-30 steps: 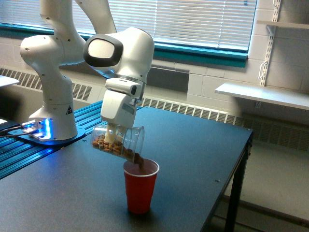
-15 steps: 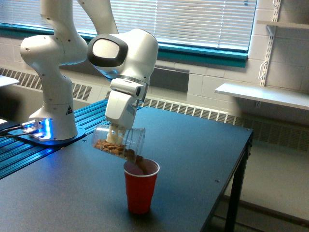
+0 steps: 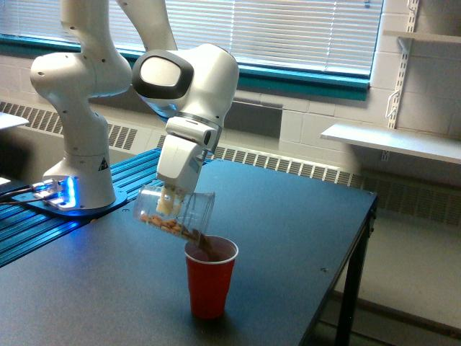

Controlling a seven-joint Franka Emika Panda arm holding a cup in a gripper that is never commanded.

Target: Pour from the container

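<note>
The container (image 3: 175, 210) is a clear plastic tumbler lying tipped on its side, its rim pointing down to the exterior view's right. Brown nut-like pieces lie along its lower wall and spill from the rim. My gripper (image 3: 170, 203) is shut on the container from above, its white fingers clasping the middle of the tumbler. Directly under the rim stands a red cup (image 3: 209, 278) with a white inside, upright on the dark table (image 3: 288, 238). Brown pieces fall into the red cup's mouth.
The arm's white base (image 3: 79, 162) stands on a blue ribbed plate (image 3: 43, 223) at the exterior view's left. A window with blinds and a radiator run along the back wall. The table's edge (image 3: 360, 245) drops off at the exterior view's right. A white shelf (image 3: 392, 140) hangs beyond.
The container has tipped slightly further, and fewer brown pieces remain inside. The wrist has shifted a little toward the exterior view's right. The red cup has not moved.
</note>
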